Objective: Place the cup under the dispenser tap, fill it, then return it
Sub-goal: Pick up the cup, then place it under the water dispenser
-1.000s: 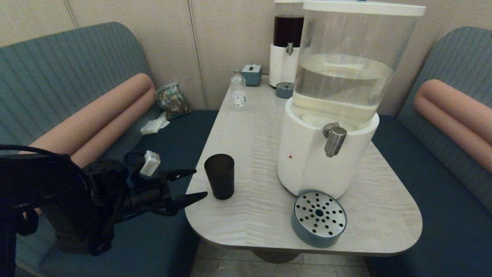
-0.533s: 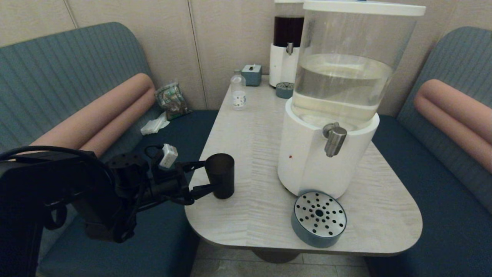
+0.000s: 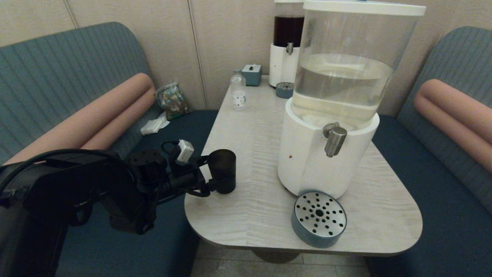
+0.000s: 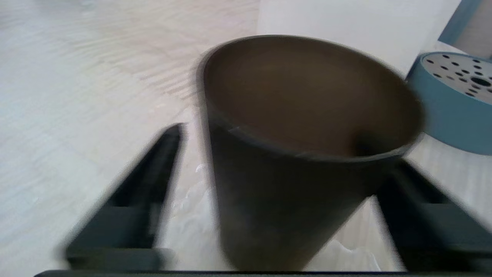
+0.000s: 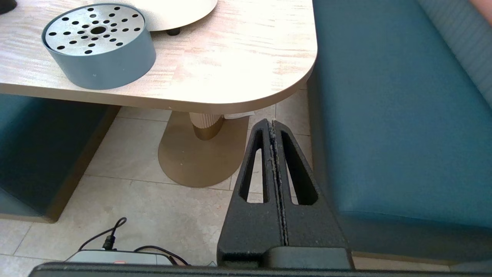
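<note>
The dark smoky cup (image 3: 222,171) stands near the table's (image 3: 250,127) left front edge. My left gripper (image 3: 210,174) reaches in from the left, open, with one finger on each side of it. In the left wrist view the cup (image 4: 300,127) fills the space between the fingers (image 4: 153,181); one side shows a gap, the other finger looks to be against the wall. The steel dispenser tap (image 3: 334,140) juts from the white-based dispenser (image 3: 307,161), to the cup's right. My right gripper (image 5: 272,123) hangs shut, low beside the table's near right corner.
A round blue drip tray (image 3: 319,217) with a perforated steel top lies below the tap near the front edge. At the back stand a small clear bottle (image 3: 238,92), a teal box (image 3: 251,74) and a second dispenser (image 3: 286,50) with dark liquid. Benches flank the table.
My left arm has moved right from beside the table until its fingers straddle the cup. The cup has shifted slightly away and to the right.
</note>
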`<state>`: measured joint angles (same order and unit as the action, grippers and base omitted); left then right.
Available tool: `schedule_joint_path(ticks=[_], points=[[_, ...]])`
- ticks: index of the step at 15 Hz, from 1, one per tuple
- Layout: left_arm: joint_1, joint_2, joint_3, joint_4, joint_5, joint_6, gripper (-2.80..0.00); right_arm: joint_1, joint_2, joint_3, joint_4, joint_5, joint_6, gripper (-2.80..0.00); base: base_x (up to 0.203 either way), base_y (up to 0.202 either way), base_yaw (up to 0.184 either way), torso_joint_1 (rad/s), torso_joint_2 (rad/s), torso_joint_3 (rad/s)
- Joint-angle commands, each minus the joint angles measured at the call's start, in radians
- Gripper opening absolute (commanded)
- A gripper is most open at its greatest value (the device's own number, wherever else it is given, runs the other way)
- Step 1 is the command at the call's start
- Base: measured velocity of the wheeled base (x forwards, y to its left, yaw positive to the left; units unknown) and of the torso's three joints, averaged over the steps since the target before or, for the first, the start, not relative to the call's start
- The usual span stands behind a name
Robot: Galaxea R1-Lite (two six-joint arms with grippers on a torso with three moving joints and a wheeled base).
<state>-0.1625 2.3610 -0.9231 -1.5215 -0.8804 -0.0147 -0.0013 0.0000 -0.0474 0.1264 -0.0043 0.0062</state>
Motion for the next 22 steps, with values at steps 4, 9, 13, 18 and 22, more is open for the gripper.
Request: schedule_joint_path(ticks=[4, 9, 13, 18, 22], points=[[-0.009, 0.009, -0.025, -0.009, 0.011, -0.008, -2.80, 0.000, 0.000, 0.000, 0.001, 0.000, 0.000, -2.80, 0.000, 0.000, 0.000, 0.000, 0.00, 0.000], [-0.009, -0.048, 0.049, -0.009, 0.009, -0.005, -2.80, 0.000, 0.000, 0.000, 0.001, 0.000, 0.000, -2.80, 0.000, 0.000, 0.000, 0.000, 0.00, 0.000], [-0.051, -0.250, 0.212, -0.009, 0.009, -0.009, -2.80, 0.000, 0.000, 0.000, -0.001, 0.000, 0.000, -2.80, 0.000, 0.000, 0.000, 0.000, 0.00, 0.000], [-0.214, -0.311, 0.233, -0.009, 0.059, -0.048, -2.80, 0.000, 0.000, 0.000, -0.001, 0.000, 0.000, -2.80, 0.000, 0.000, 0.000, 0.000, 0.00, 0.000], [-0.337, -0.231, 0.080, -0.009, 0.086, -0.088, -2.80, 0.000, 0.000, 0.000, 0.001, 0.001, 0.000, -2.80, 0.000, 0.000, 0.000, 0.000, 0.00, 0.000]])
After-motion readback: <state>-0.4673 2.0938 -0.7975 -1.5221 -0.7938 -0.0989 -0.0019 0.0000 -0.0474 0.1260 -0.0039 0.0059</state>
